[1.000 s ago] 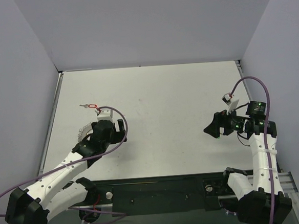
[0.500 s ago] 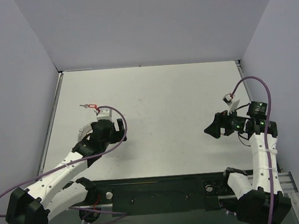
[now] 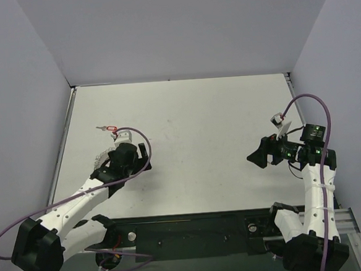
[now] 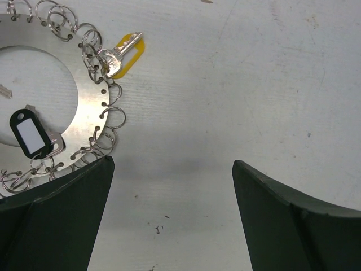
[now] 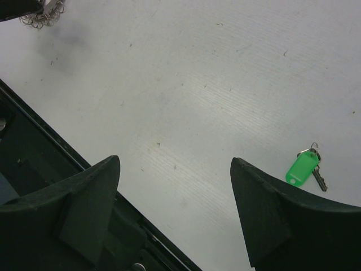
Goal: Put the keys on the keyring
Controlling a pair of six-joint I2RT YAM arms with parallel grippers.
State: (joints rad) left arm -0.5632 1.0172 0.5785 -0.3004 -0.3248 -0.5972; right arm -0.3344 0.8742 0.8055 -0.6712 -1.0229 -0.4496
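Left hand open, keyring beside one finger, right hand open, green key near it

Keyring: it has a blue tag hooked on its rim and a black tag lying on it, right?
Not blue: it is a yellow tag hooked on the rim of the keyring; the black tag does lie on it. The left wrist view shows this.

The keyring is bright silver, its rim dotted with small holes and fringed with silver wire loops. It carries a yellow tag and a black tag with a white label. The green-headed key and red-headed key have silver blades. The table is white with faint dark specks. The left fingers and right fingers are near-black.
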